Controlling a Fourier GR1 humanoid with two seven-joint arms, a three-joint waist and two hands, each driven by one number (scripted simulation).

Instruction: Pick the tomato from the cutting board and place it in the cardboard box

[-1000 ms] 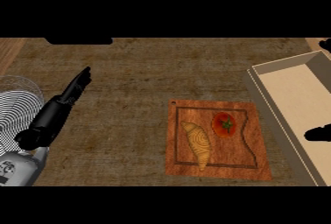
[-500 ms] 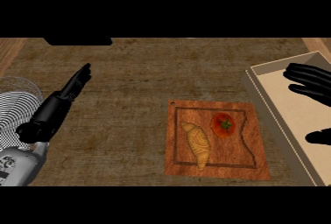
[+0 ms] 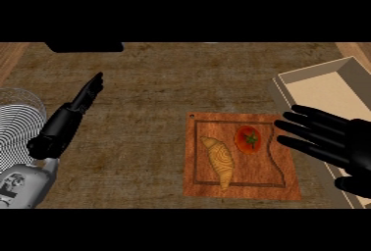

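**Spotter:** Where's the tomato?

**Operator:** The tomato [image 3: 249,139] is sitting on the cutting board [image 3: 243,188], up in the board's far right part, green stem showing. A croissant [image 3: 221,161] lies just to its left on the same board, close but apart as far as I can see.

**Spotter:** And your hands?

**Operator:** My right hand [image 3: 339,142] is out beside the board's right edge, fingers spread wide and straight, pointing toward the tomato. The fingertips sit over the board's right margin, near the tomato, nothing held. I can't tell its height over the board from this view. The cardboard box [image 3: 313,77] is right behind it, along the counter's right side, open top.

**Spotter:** Left?

**Operator:** The left hand [image 3: 85,95] is resting at the far left, fingers straight, well apart from everything that matters.

**Spotter:** So which step?

**Operator:** I'd call it the approach. The pick isn't made yet. Next I need to bring the right hand further left and down so thumb and fingers straddle the tomato, then close. I'll watch the croissant: it's close enough to be nudged.
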